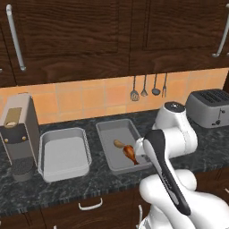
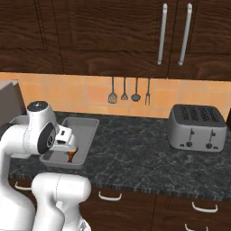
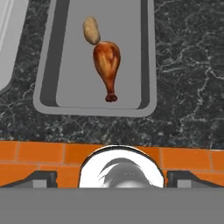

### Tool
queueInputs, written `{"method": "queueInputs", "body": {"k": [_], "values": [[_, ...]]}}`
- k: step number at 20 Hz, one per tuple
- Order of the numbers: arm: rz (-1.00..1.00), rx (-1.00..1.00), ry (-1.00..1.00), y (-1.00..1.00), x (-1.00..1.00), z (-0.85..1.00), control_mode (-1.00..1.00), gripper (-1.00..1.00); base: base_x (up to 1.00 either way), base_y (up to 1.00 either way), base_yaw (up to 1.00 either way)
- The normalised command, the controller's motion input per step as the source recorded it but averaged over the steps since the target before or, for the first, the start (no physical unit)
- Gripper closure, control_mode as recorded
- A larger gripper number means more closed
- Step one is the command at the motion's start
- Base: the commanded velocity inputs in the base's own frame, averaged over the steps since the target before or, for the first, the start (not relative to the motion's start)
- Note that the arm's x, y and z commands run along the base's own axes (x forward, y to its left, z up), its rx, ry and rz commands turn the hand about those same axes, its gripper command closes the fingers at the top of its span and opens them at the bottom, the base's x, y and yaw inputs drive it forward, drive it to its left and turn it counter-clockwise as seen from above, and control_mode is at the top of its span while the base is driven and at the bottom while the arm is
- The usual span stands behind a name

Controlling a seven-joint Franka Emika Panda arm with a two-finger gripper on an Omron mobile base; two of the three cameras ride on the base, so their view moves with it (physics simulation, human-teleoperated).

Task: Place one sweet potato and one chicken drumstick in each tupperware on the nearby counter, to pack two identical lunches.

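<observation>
At the near edge of the left base view the white arm rises from the lower right and bends over the counter [image 1: 67, 188], the black-grey marbled worktop above dark cabinets with curved silver handles. The gripper [image 1: 142, 151] hangs over the right-hand tupperware [image 1: 103, 129], its jaws spread wide with nothing between them — the hand view looks straight down into that tray, and the two dark finger tips [image 3: 41, 178] stand far apart at the bottom corners.

In this tray lie one chicken drumstick [image 3: 107, 65] and one sweet potato [image 3: 91, 30], touching each other end to end on the tray floor. The drumstick's thick end meets the potato, and its thin stub points toward the tray's short wall nearest the hand. In the left base view the same pair shows just left of the hand, the sweet potato [image 1: 118, 143] behind the drumstick [image 1: 130, 153]. In the right base view the drumstick [image 2: 72, 155] peeks out under the hand, inside the tray [image 2: 88, 124].

Just to the left, a little apart, sits the second tupperware [image 1: 62, 154], its floor bare. Left of it stands a coffee machine [image 1: 18, 134].

Farther back on the right stands a toaster [image 1: 208, 107] — and on the orange tiled wall behind hang four utensils [image 1: 149, 88].
</observation>
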Motion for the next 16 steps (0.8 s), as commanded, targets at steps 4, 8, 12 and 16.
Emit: {"method": "queueInputs", "body": {"k": [4, 8, 12, 16], "values": [[-0.20, 0.12, 0.00, -0.77, -0.98, -0.23, -1.00, -1.00, 0.00, 0.00, 0.00], [-0.19, 0.08, 0.00, -0.71, -0.49, -0.07, -1.00, -1.00, 0.00, 0.00, 0.00], [-0.04, 0.01, 0.00, -0.22, -0.11, 0.00, 1.00, -1.00, -0.29, -0.17, -0.03], [0.00, 0.00, 0.00, 0.00, 0.00, 0.00, 1.00, -1.00, -1.00, -0.18, -0.08]]}}
